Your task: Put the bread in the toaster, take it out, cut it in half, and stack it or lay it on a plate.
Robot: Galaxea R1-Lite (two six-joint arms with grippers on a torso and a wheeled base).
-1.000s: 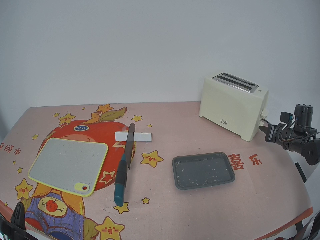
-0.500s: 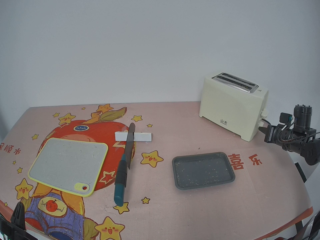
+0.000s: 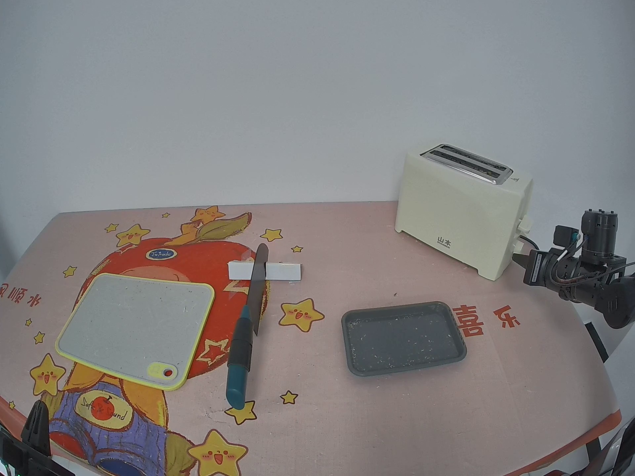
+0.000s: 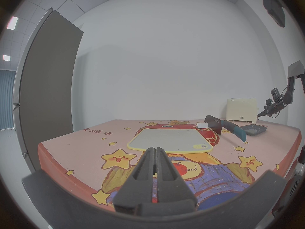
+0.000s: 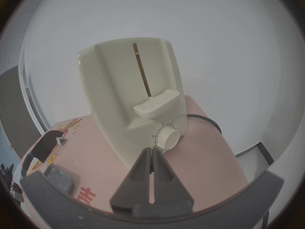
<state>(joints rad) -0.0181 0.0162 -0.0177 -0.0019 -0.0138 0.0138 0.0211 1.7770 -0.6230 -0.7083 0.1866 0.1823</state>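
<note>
A cream toaster [image 3: 463,209] stands at the table's back right, its two top slots dark and their inside hidden. My right gripper [image 3: 518,257] is shut, its tip just off the toaster's end face. In the right wrist view the fingertips [image 5: 152,150] sit right below the round dial [image 5: 167,138]. The lever [image 5: 156,103] is at the low end of its slot. A grey plate [image 3: 402,337] with crumbs lies mid-table. My left gripper [image 4: 155,150] is shut and holds nothing, low off the table's near left corner.
A teal-handled knife [image 3: 243,328] lies with its blade propped on a small white block [image 3: 264,271]. A grey cutting board with a yellow-green rim [image 3: 135,325] lies to its left. The toaster's black cord [image 5: 206,122] runs behind it near the table edge.
My right gripper has barely moved. Nothing else has moved.
</note>
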